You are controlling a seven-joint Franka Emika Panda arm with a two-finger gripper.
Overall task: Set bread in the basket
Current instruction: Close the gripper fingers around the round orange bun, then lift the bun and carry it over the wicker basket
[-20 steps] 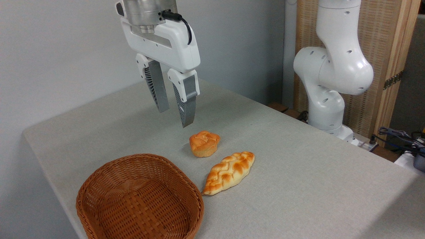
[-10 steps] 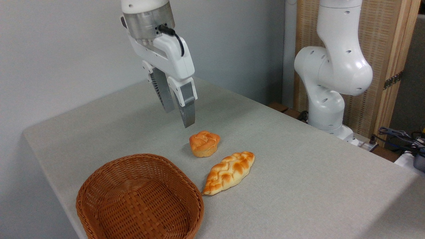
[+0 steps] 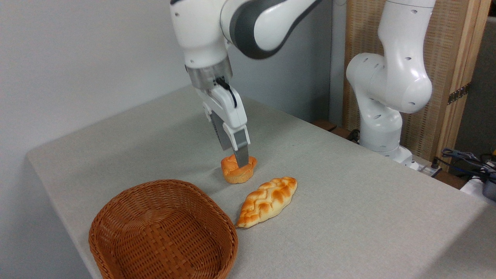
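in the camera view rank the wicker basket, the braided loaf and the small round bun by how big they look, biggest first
1. Wicker basket: by far the largest, though it also sits nearest the camera.
2. Braided loaf: longer than the bun.
3. Round bun: smallest, partly covered by the gripper and a little farther back.

I see my gripper (image 3: 241, 162) down at the bread (image 3: 238, 171), arm slanting up-left over it, so approach from above there is taken. Braided loaf (image 3: 267, 200) lies just beside the bun, front-right, narrow gap btwn them. Basket (image 3: 162, 232) sits front-left, almost touching the loaf's tip; bare table (image 3: 348, 193) btwn bun and its rim. Wide free cloth to the right and back-left.
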